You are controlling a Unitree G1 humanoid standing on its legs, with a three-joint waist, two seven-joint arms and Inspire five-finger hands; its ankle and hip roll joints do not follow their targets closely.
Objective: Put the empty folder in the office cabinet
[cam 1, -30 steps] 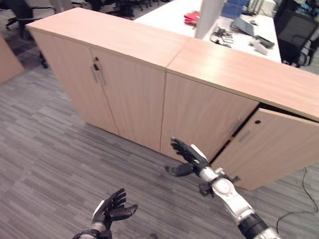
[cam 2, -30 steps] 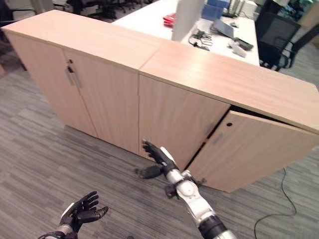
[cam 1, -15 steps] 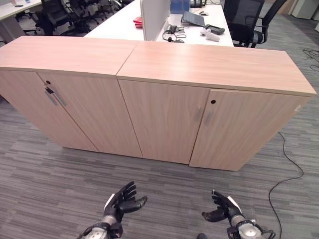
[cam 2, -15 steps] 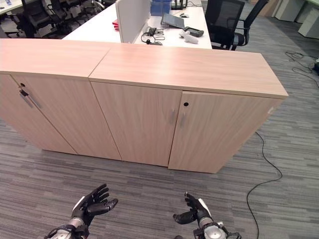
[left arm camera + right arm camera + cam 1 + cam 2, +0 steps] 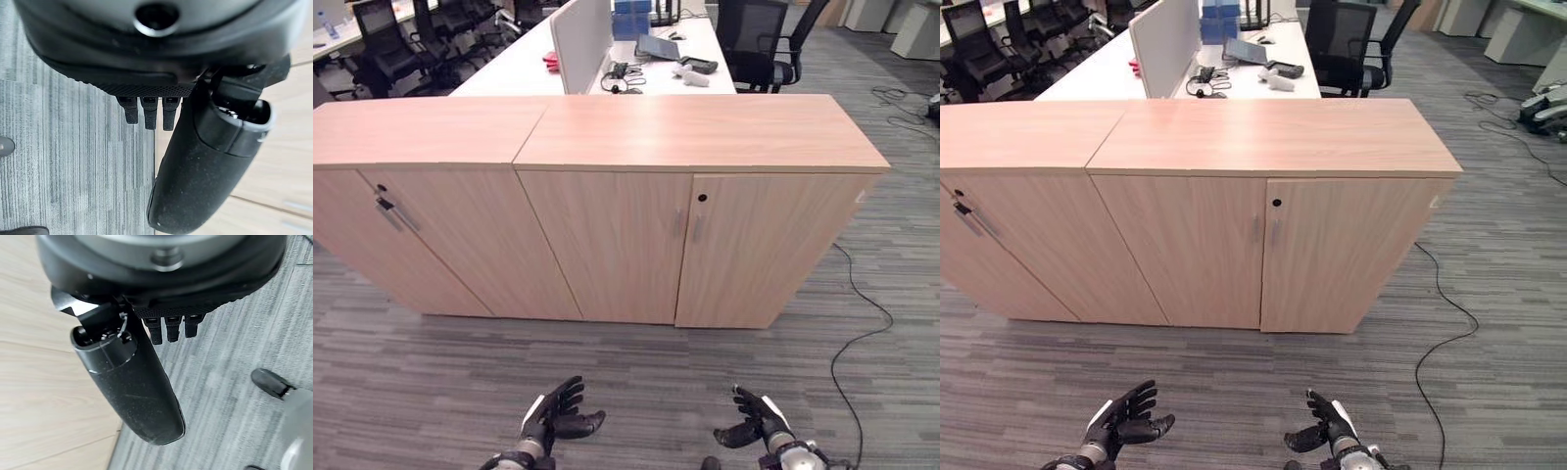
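The light wood office cabinet (image 5: 705, 137) stands in front of me with both of its doors (image 5: 764, 245) closed and the slim handles (image 5: 687, 225) meeting at the middle. My left hand (image 5: 551, 416) hovers low over the grey carpet, fingers spread and holding nothing. My right hand (image 5: 756, 427) hangs higher on the other side, also open and empty. In the left wrist view the thumb (image 5: 205, 161) stands straight beside the fingertips (image 5: 149, 111), with wood panel past them. The right wrist view has the thumb (image 5: 132, 382) straight too.
A second matching cabinet (image 5: 411, 132) joins on the left, doors closed. Behind both runs a white desk (image 5: 524, 69) with a divider, a laptop and office chairs (image 5: 754, 34). Grey carpet (image 5: 431, 372) stretches between me and the cabinets.
The cabinet's right door, ajar a second ago, is now closed. My right hand has drawn back from it and dropped low. The camera has swung to face the cabinet squarely.
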